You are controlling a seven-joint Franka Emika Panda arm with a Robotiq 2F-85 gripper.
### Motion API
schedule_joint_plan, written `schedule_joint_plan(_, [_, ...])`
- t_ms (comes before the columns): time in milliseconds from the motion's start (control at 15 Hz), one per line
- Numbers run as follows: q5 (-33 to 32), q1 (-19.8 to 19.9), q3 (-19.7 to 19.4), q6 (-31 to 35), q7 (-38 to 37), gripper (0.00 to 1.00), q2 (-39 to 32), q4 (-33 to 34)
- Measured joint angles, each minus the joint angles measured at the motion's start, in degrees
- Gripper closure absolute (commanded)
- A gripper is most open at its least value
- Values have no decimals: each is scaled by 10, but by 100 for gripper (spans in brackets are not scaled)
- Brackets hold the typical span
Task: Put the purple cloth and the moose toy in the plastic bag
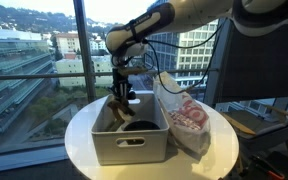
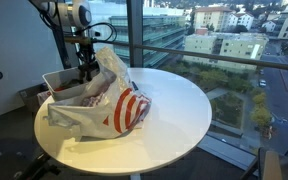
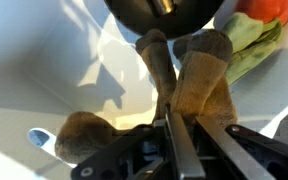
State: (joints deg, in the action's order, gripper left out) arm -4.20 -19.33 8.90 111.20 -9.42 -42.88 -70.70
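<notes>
The bin (image 1: pixel 131 146) walls off the space below the jaws; the plastic bag (image 1: pixel 188 120) crowds just beside; open above.

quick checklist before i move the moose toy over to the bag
1. Grip on toy: ok. In the wrist view the claw is closed on the brown moose toy.
2. Toy clear of the bin: cannot tell. In an exterior view it hangs about level with the rim.
3. Plastic bag in place: ok. It lies on the table right beside the bin.
4. Bag mouth open: ok. The bag is slumped but its opening shows in an exterior view.
5. Purple cloth located: not ok. No purple cloth shows in any view.
</notes>
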Motion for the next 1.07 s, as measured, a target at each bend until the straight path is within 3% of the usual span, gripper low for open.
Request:
schedule_joint_plan(333, [3,-3,6,-108,-69,97,135,-74])
schedule_joint_plan(600, [23,-3,6,-144,-161,97,253,-179])
schedule_joint_plan(800, [72,7,6,-161,-200,97,335,-272])
schedule_joint_plan(1067, [162,50,-5,-138,-203,97,407,-407])
